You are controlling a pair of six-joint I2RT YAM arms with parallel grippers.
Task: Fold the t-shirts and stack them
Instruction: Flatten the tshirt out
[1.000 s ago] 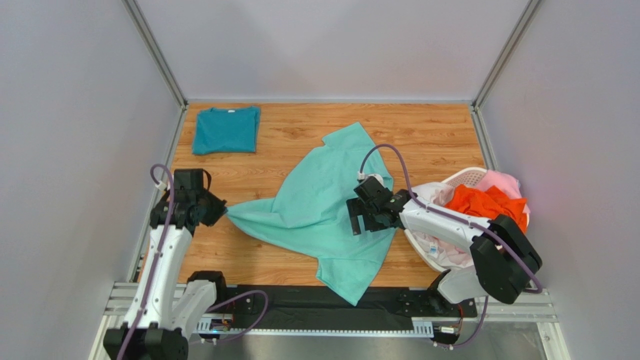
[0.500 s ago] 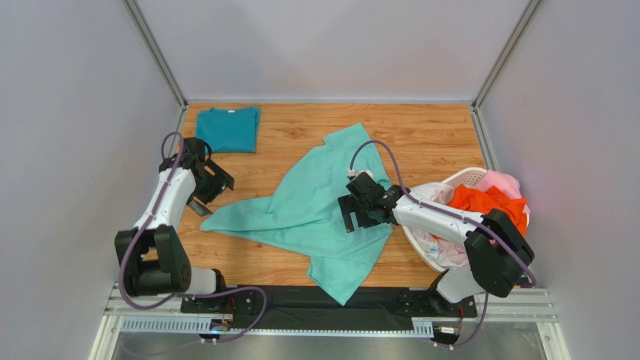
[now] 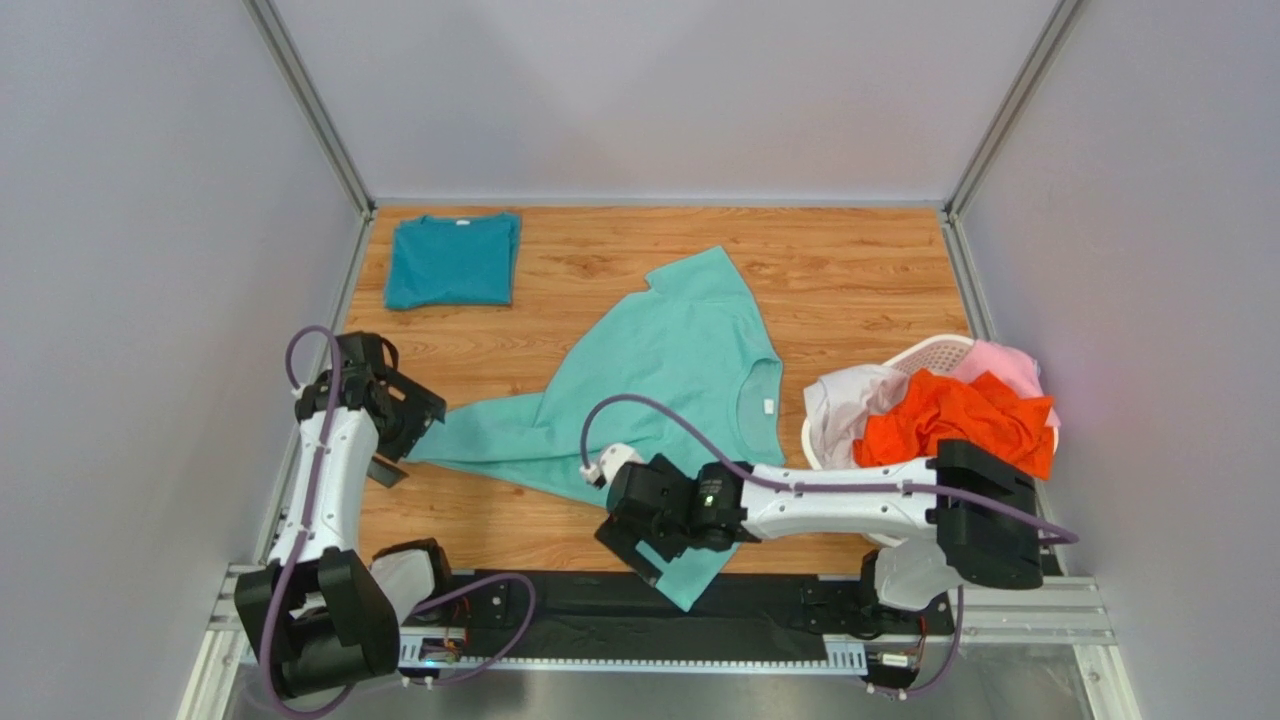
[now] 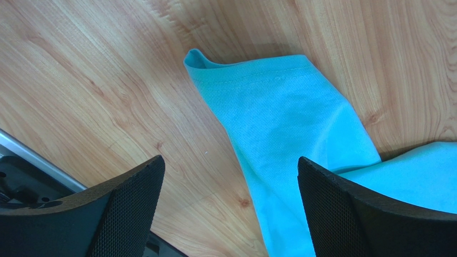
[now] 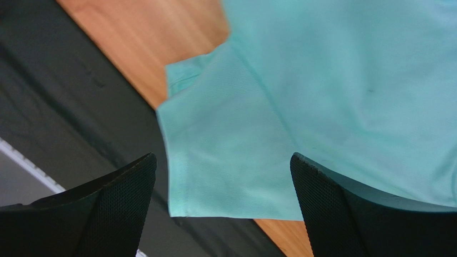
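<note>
The mint t-shirt [image 3: 661, 383] lies spread mid-tabletop [image 3: 864, 270]; the white tag [image 3: 766, 408] at its collar is too small to read. Its near corner overhangs the front edge, under the right pincer [image 5: 222, 166], spread wide. The left pincer [image 4: 229, 179], also spread, hovers over the sleeve tip [image 4: 257, 91]. A folded teal t-shirt [image 3: 451, 260] sits in the far left corner, bare wood around it. An orange t-shirt [image 3: 962, 420] tops the basket [image 3: 939, 356] at right.
</note>
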